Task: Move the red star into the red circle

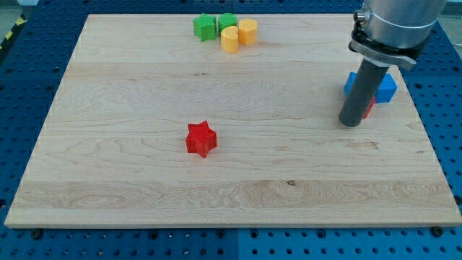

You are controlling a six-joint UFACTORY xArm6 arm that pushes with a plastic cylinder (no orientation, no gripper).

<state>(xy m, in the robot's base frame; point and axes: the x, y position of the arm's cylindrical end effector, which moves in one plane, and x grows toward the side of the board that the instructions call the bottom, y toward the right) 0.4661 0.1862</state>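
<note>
The red star point(201, 139) lies on the wooden board point(144, 87), a little left of the middle. My tip point(350, 123) rests on the board at the view's right, far to the right of the star. A sliver of a red block point(370, 107) shows just behind the rod; its shape is hidden by the rod. It may be the red circle, but I cannot tell.
Blue blocks point(386, 87) sit behind the rod near the board's right edge. Two green blocks point(206, 27) point(228, 22) and a yellow cylinder and a yellow hexagonal block cluster at the view's top, near the board's far edge.
</note>
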